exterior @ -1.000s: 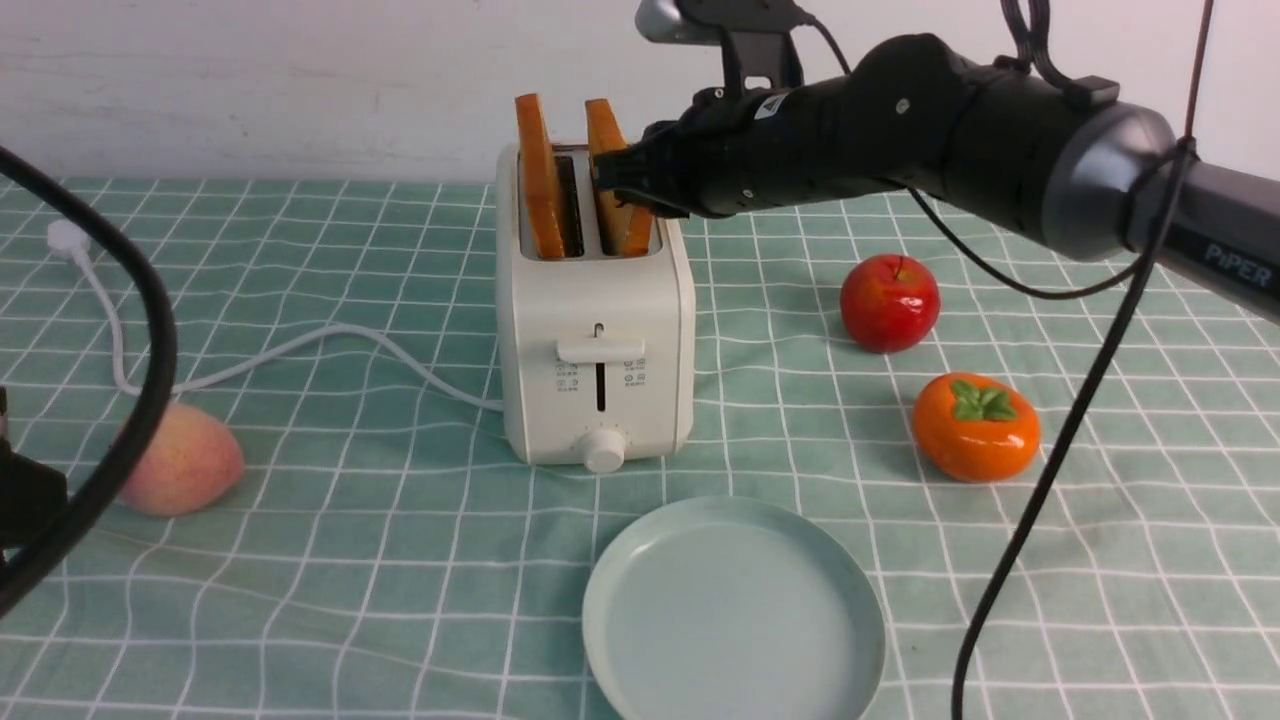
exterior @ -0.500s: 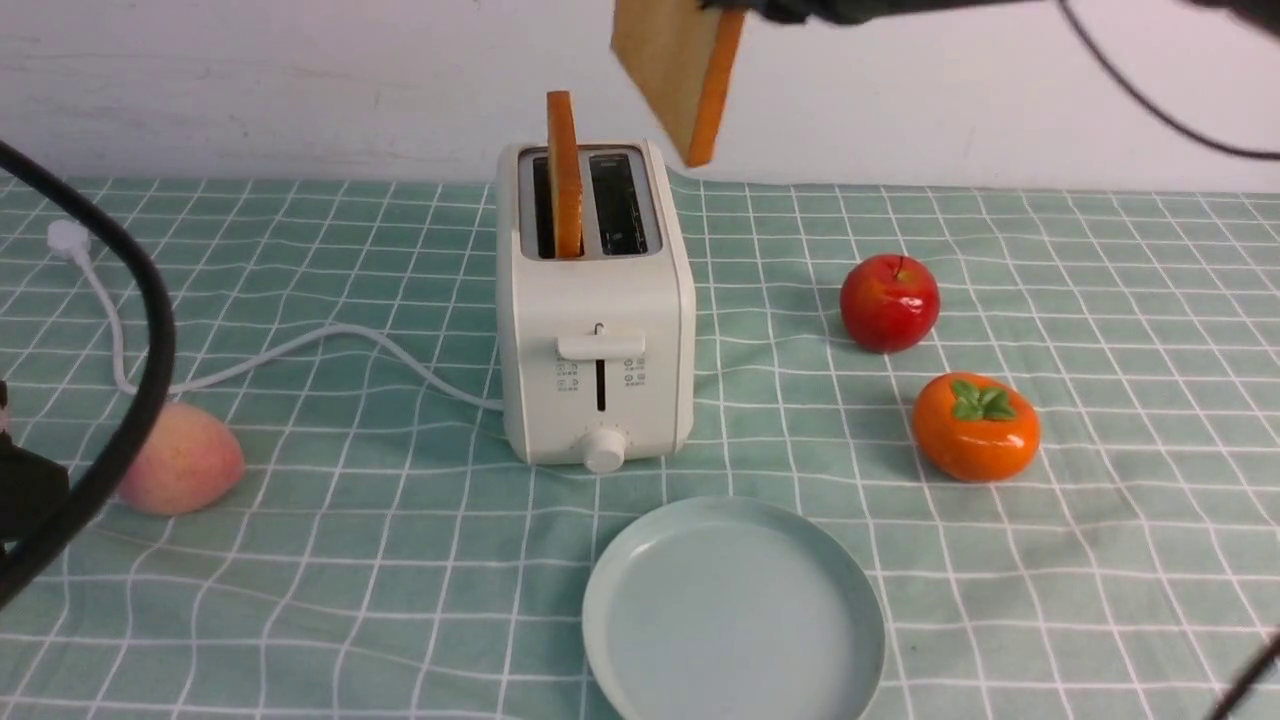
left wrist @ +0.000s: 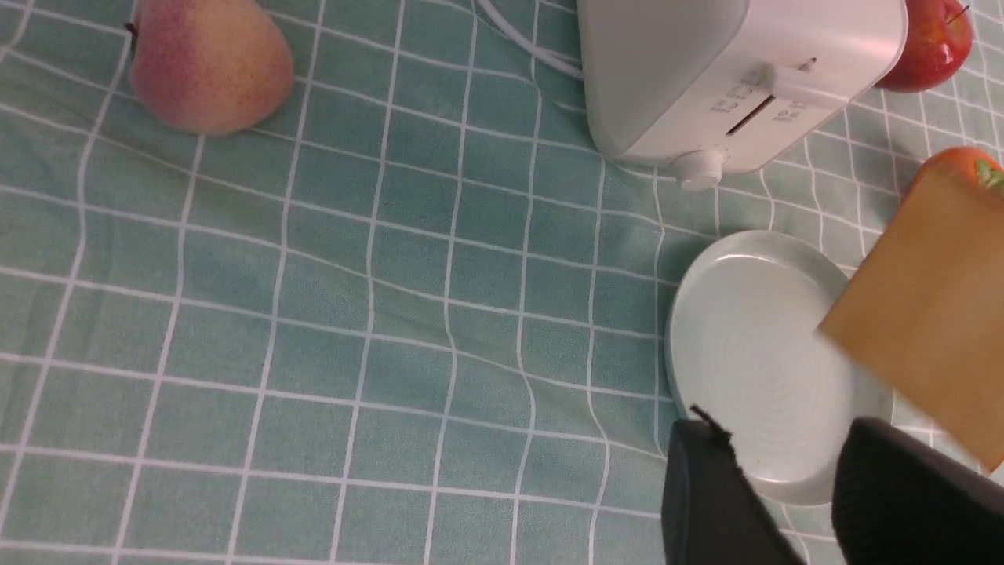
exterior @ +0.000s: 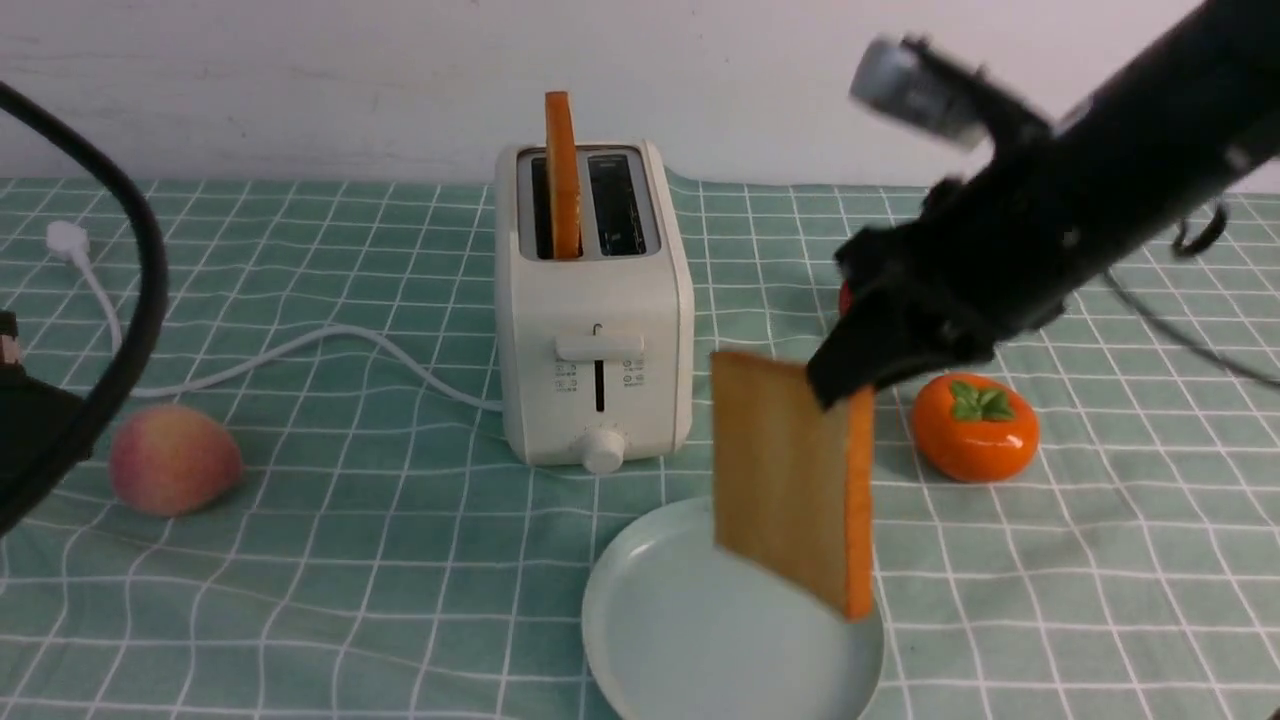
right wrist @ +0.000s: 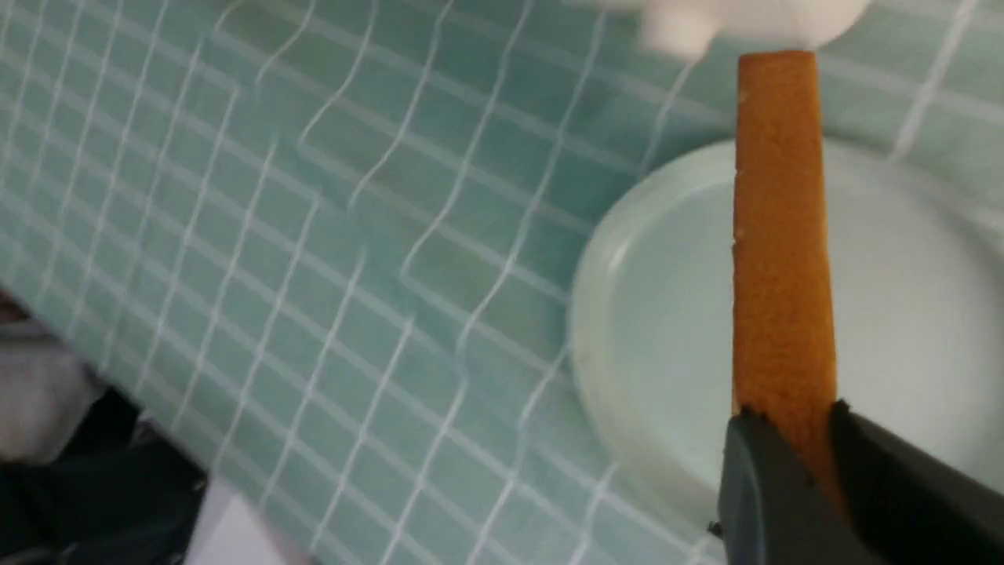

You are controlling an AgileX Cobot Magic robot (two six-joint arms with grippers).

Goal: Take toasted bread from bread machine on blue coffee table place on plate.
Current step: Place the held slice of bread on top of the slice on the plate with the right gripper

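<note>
- Above the plate, the right gripper was clamped on one toast slice at its top corner.
- It hung upright below the claw, lower edge nearest the plate, probably needing a tilt to lie flat.

Left of the plate the blue coffee table lies open; bread machine behind, persimmon right.

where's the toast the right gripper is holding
Front view, right of centre: the toast hangs upright from the right gripper above the plate, just in front of the bread machine.
</note>
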